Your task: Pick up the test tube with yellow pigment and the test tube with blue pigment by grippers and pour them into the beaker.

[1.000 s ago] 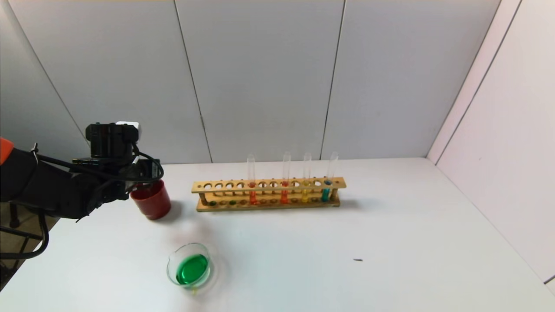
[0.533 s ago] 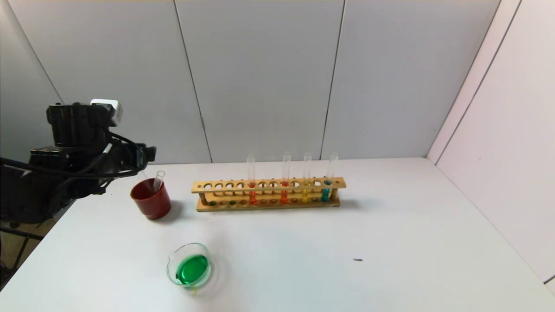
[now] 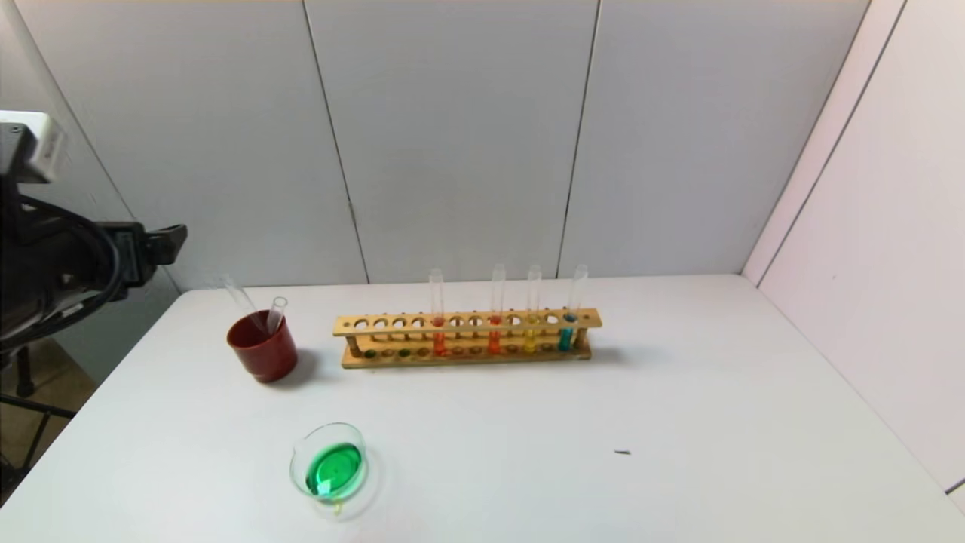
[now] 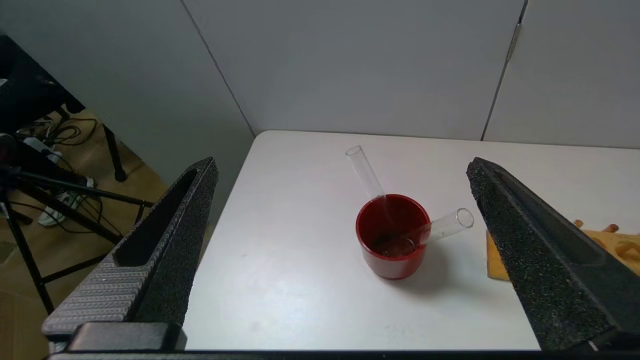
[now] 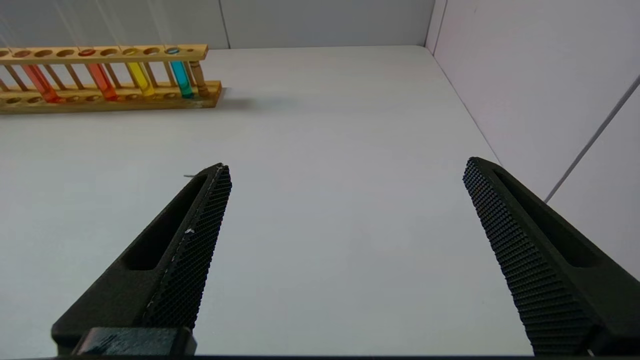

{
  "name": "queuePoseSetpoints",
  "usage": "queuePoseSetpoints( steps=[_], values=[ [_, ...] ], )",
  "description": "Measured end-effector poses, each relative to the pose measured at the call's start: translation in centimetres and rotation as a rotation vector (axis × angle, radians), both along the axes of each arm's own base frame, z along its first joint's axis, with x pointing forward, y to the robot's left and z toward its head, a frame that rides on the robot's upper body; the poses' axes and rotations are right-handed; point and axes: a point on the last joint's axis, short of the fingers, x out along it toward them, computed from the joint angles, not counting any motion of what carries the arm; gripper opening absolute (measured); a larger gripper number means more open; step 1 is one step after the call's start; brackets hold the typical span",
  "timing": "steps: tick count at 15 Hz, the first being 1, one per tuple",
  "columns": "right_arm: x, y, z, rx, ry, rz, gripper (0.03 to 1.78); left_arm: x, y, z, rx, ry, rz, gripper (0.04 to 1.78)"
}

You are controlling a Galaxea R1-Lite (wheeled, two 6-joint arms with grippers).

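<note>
Grey wall panels close off the back and right of a white table (image 3: 678, 392), and on it I have the wooden rack (image 3: 467, 337), a red cup (image 3: 262, 348) and the beaker (image 3: 329, 468) nearest me. Over the last second my left gripper (image 4: 340, 240) has pulled up and back from the red cup to the table's far left edge; its fingers are spread wide with nothing between them. It was right over the cup a second ago, and now two empty tubes (image 4: 367, 175) lean in the cup, so I judge it has just dropped off the second one.

The beaker holds bright green liquid (yellow and blue mixed, I'd say), which tells me both pours are done. A tube with yellow pigment (image 3: 531, 332) and one with blue pigment (image 3: 569, 328) stand upright in the rack beside two orange-red ones, near its right end; I take these for the spare pair.

My right gripper (image 5: 345, 250) hangs well above table height, nearer me than the rack, its fingers also wide apart and empty. As I read it, the task is essentially finished, and only parking the arms remains.
</note>
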Motion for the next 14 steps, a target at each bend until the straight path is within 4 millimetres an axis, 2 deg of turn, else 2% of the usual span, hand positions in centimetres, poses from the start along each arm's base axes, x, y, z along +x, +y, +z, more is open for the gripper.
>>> queuePoseSetpoints(
  steps=[3,8,11,13,14],
  values=[
    [0.0,0.0,0.0,0.000,0.000,0.000,1.70,-5.4,0.5,0.7,-0.002,-0.019,0.004,1.75],
    [0.0,0.0,0.0,0.000,0.000,0.000,1.70,-14.8,1.3,0.2,-0.002,-0.030,0.022,1.75],
    [0.0,0.0,0.0,0.000,0.000,0.000,1.70,-20.1,1.7,-1.3,-0.001,-0.055,0.030,1.75],
    [0.0,0.0,0.0,0.000,0.000,0.000,1.70,-23.5,1.9,-3.3,-0.002,-0.037,0.043,1.75],
    [0.0,0.0,0.0,0.000,0.000,0.000,1.70,-24.6,1.9,-4.5,-0.003,-0.019,0.058,1.75]
  ],
)
